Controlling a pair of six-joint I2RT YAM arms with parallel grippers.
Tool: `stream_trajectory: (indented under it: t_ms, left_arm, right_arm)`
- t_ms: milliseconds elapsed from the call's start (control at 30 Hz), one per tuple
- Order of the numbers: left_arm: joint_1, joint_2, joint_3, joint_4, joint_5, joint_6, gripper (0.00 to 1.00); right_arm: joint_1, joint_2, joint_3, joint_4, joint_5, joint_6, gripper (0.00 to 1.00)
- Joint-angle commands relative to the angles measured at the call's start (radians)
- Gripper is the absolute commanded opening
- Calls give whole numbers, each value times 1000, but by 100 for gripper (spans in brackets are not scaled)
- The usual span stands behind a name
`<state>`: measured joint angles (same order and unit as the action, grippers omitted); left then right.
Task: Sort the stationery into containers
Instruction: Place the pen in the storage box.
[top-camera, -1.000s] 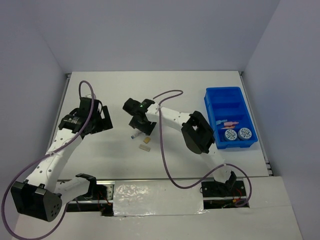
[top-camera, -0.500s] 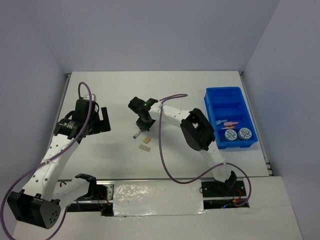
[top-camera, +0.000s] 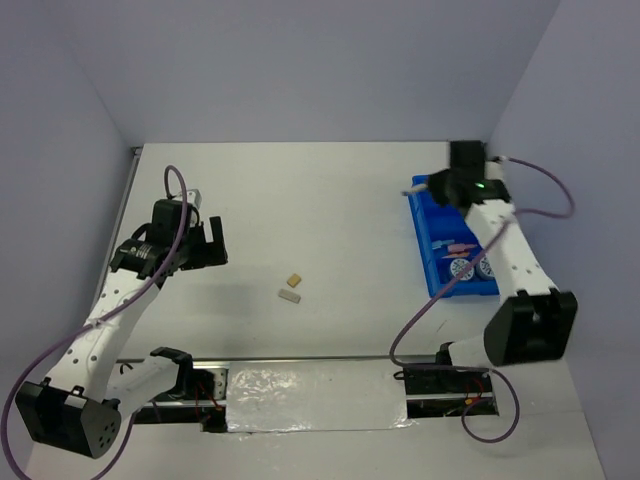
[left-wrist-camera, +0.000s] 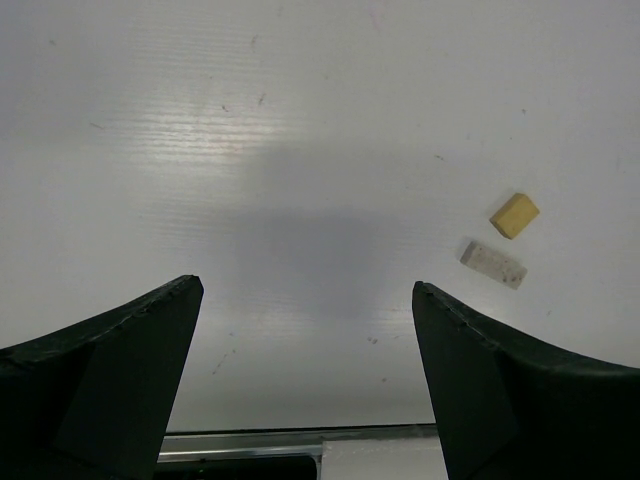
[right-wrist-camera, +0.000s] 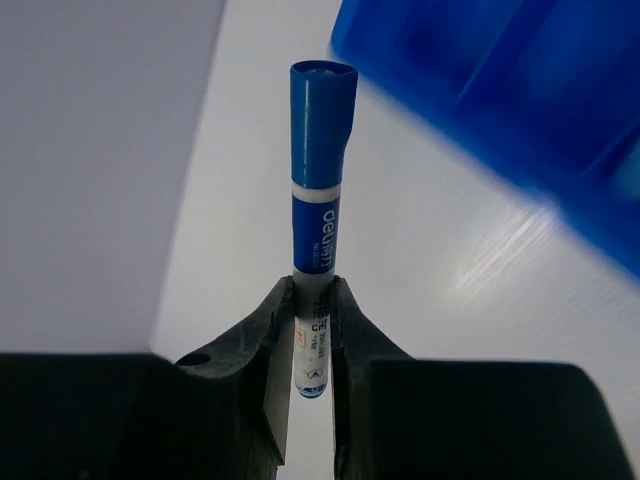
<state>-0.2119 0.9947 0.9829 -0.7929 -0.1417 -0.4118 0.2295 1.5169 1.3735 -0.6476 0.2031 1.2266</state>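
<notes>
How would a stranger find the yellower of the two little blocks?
On the white table, look near the middle, well left of the blue tray. Two small blocks lie close together there. The yellow block is the squarish one lying farther back, while its neighbour is longer and pale grey.

The work surface is a white table (top-camera: 350, 200) filling the centre of the top view. Three plain, pale lavender-grey walls enclose it: the back wall (top-camera: 310, 70) across the upper frame, the left wall (top-camera: 50, 200) at the left edge and the right wall (top-camera: 580, 120) at the right edge. A dark rail (top-camera: 320, 361) runs along the table's near edge at lower centre. A glossy, wrinkled sheet (top-camera: 310, 395) lies just below the rail. Lighting is even and diffuse. A soft grey shadow (left-wrist-camera: 300, 260) lies on the table at the centre of the left wrist view.
</notes>
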Motion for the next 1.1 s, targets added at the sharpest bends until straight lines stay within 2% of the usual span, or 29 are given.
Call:
stream_trajectory:
  t_ms: [0, 100, 233, 400, 767, 800, 867, 933, 1033, 1067]
  left_arm:
    - [-6, -21, -18, 87, 97, 21, 99]
    - [-27, 13, -38, 129, 120, -10, 99]
    - [-95, 76, -14, 138, 119, -16, 99]
    - [-159, 107, 33, 139, 102, -21, 99]
    - [-179, 55, 5, 121, 68, -41, 99]
    - [-179, 55, -3, 123, 74, -39, 99]
    - [-181, 55, -10, 138, 105, -39, 99]
    - [-184, 55, -24, 162, 131, -33, 99]
    - [-199, 67, -32, 176, 162, -35, 99]
    - [-205, 79, -32, 179, 159, -39, 99]
  right_arm:
    - [-260, -119, -228, 9, -48, -128, 0]
    - [-404, -108, -280, 108, -184, -232, 0]
    - [-462, 12, -189, 54, -238, -320, 0]
    - [-516, 58, -206, 124, -289, -302, 1]
    - [-544, 192, -113, 132, -291, -322, 5]
    - [-544, 210, -97, 128, -288, -323, 9]
    - [-545, 233, -74, 111, -284, -322, 35]
    - [-545, 229, -68, 108, -281, -317, 55]
    - [-542, 189, -59, 121, -272, -318, 67]
    - [-542, 169, -44, 121, -263, -323, 68]
